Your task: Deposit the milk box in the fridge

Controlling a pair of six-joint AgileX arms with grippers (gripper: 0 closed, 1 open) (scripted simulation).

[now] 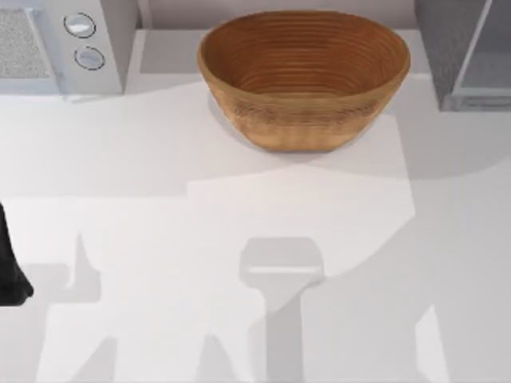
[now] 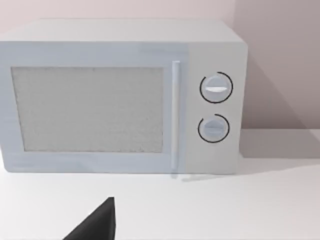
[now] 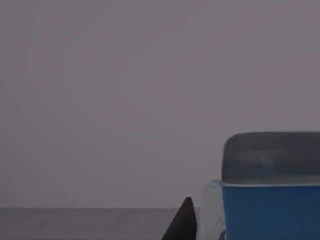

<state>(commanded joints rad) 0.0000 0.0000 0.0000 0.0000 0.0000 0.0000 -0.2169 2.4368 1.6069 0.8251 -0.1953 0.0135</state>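
- From above, a woven basket (image 1: pixel 303 76) sits at the far middle of our white bench (image 1: pixel 160 159); it is an oval bowl of ribbed, coiled brown fibre, and its inside holds nothing that we can see
- At the far right stands the fridge (image 1: pixel 447 48), a boxy cabinet of dark grey speckled finish with a paler, glassy grey door panel (image 1: pixel 491 68) beside it
- At the far left is a light grey microwave (image 2: pixel 120 95): a smooth rectangular case, a grainy speckled window, a slim upright handle and two round dials stacked one above the other
- Our left arm (image 1: pixel 9 271) is a dark shape at the bench's left edge; one black fingertip (image 2: pixel 97 225) of its end effector points toward the microwave, and we cannot tell how far that end effector is open
- In the right wrist view the milk box (image 3: pixel 272 200) shows a rounded grey top and a blue body against a plain grey surface, just beside a black fingertip (image 3: pixel 182 222) of our right end effector; we cannot tell whether the fingers hold it
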